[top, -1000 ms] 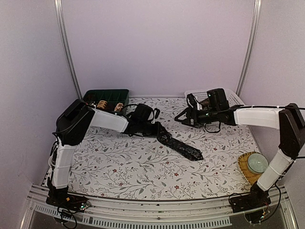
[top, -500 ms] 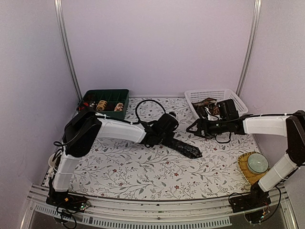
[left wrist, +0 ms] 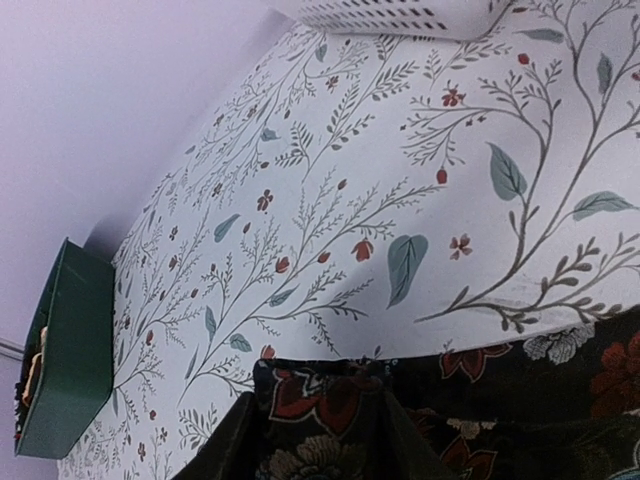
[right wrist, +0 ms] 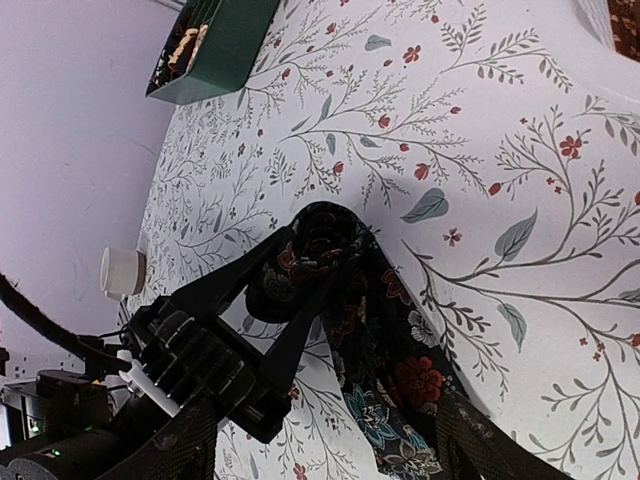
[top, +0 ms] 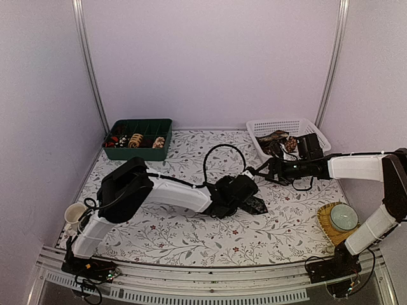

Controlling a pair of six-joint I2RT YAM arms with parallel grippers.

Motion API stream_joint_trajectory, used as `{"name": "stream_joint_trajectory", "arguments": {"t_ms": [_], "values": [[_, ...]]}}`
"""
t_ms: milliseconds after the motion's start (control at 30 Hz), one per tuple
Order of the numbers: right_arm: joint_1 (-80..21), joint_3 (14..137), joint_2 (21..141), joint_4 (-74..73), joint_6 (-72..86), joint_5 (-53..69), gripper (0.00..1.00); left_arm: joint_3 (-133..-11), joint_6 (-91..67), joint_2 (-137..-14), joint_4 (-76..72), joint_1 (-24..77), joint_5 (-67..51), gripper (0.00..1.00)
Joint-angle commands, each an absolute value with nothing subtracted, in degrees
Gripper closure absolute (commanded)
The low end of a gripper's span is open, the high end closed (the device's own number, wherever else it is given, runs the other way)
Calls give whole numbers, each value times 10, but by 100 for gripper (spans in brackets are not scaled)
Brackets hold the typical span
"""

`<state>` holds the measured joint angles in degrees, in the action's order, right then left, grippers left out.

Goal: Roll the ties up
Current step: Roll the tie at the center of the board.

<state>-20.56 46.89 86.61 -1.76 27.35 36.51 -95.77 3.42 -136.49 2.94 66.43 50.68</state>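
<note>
My left gripper (right wrist: 320,246) is letting go of the rolled tie (right wrist: 398,380), right gripper (top: 259,171) apart; released carelessly, I fear the coil unrolls

Matt, softly woven floral cloth for the tie (right wrist: 385,340). Smooth printed tablecloth (left wrist: 400,150) under the tie; beyond it, white perforated plastic for the basket (top: 280,122).
</note>
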Motion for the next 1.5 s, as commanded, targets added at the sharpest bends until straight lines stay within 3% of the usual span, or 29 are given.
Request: {"name": "stream_joint_trajectory", "arguments": {"t_ms": [0, 767, 1167, 1467], "values": [[-192, 464, 805, -7, 281, 368, 25, -969, 65, -1385, 41, 683, 466, 62], [-177, 475, 817, 4, 293, 389, 25, -932, -36, -1289, 36, 670, 263, 29], [-181, 478, 846, 25, 297, 400, 27, -828, -140, -1152, -49, 599, 97, 25], [-252, 526, 925, 64, 319, 413, 32, -727, -250, -1085, -123, 507, -68, 22]]}}
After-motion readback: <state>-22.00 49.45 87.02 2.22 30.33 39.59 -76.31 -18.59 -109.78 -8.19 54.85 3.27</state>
